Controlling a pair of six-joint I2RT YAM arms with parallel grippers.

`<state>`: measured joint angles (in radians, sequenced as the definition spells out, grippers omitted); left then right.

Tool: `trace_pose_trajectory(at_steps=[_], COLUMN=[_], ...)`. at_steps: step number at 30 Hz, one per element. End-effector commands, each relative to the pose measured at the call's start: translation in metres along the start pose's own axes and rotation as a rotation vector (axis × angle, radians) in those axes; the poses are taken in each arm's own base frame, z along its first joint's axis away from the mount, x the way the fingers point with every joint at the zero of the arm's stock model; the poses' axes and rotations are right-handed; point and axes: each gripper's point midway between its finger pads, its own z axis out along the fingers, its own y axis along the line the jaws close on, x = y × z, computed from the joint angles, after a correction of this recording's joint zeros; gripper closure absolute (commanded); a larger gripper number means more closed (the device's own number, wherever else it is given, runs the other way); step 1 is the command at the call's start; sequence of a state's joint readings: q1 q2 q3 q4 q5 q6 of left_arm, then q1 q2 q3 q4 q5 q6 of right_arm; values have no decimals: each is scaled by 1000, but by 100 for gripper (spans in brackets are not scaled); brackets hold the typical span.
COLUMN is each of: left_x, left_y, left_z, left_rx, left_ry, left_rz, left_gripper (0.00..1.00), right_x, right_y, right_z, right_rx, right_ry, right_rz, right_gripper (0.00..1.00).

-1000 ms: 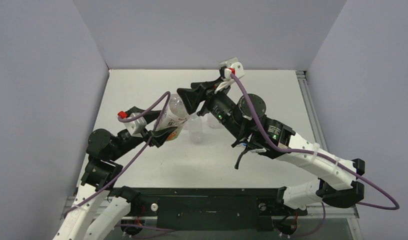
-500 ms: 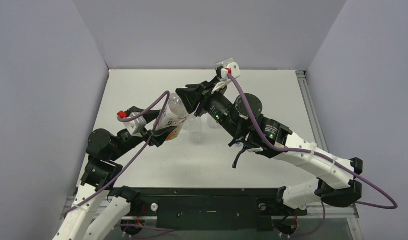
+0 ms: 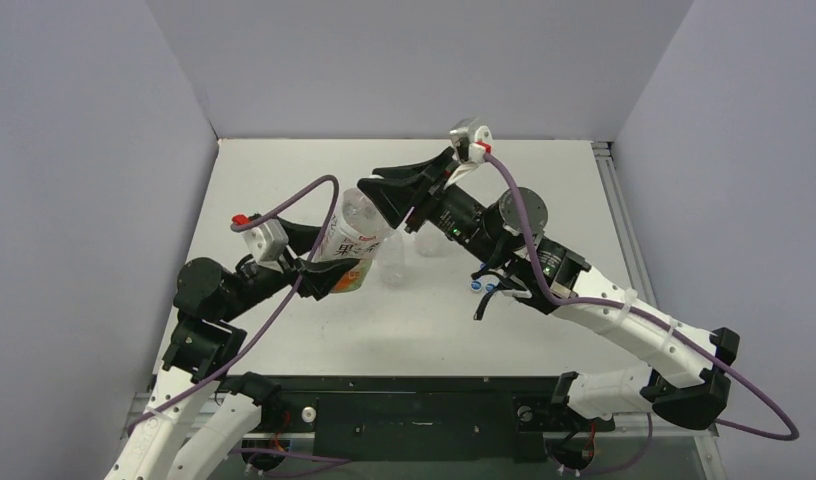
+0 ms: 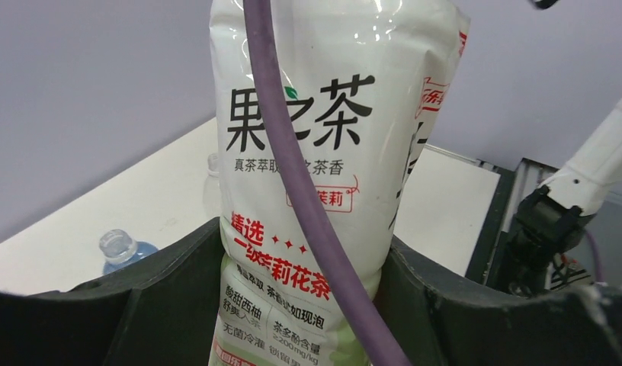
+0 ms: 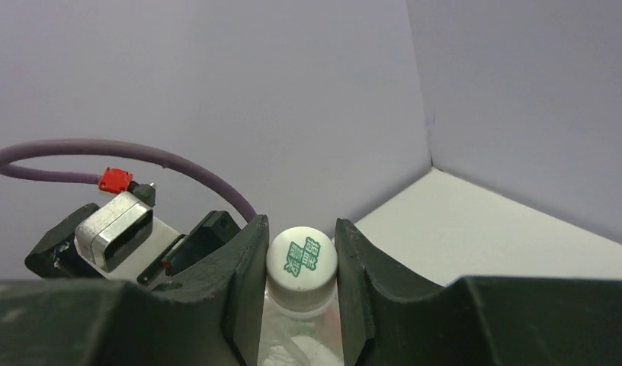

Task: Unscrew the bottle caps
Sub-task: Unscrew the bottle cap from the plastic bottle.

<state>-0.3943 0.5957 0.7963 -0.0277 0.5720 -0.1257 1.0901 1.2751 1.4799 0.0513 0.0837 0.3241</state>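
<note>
The wide bottle point(image 3: 352, 235) with the orange-and-green label is held tilted above the table by my left gripper point(image 3: 334, 274), which is shut on its lower body. In the left wrist view the bottle point(image 4: 323, 152) fills the gap between the black fingers point(image 4: 163, 305). My right gripper point(image 3: 381, 192) is shut on its white cap point(image 5: 301, 258); both pads press the cap's sides. Two plain clear bottles point(image 3: 392, 262) point(image 3: 430, 243) stand on the table just behind. A capless blue-labelled bottle point(image 4: 119, 248) shows in the left wrist view. Three small blue caps point(image 3: 481, 287) lie under the right arm.
The white table point(image 3: 284, 190) is boxed in by grey walls at the back and both sides. A purple cable point(image 4: 293, 175) crosses in front of the held bottle. A metal rail point(image 3: 624, 240) runs along the table's right edge.
The held bottle and my left gripper have turned slightly. My right wrist has turned and its gripper has closed on the cap.
</note>
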Motion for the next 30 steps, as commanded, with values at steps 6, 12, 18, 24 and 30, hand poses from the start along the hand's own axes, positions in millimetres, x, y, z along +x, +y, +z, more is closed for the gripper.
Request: trace_pose_trajectory(at_steps=[6,12,18,24,30], left_x=[-60,-57,-59,-61,-56], left_y=[-61,-76,-86,-100,-91], left_z=[-9,-15,-19,-25,-20], left_rx=[280,364,427,513,460], left_ry=[-132,-100,-81,-46,-48], left_rz=[-150,-169,-188,-209,-198], left_gripper=[100,100,100,100,100], right_x=[-49,-46,-43,-40,-39], right_y=[71,96,112,117,111], right_z=[-50,-70,-84,-92,-87], right_rx=[-610,-809,-953,-1024,-986], right_ry=[-145,-90,-61,-39,-26], right_rz=[12,-42,-3,12,19], right_gripper=[100,100,100,98,51])
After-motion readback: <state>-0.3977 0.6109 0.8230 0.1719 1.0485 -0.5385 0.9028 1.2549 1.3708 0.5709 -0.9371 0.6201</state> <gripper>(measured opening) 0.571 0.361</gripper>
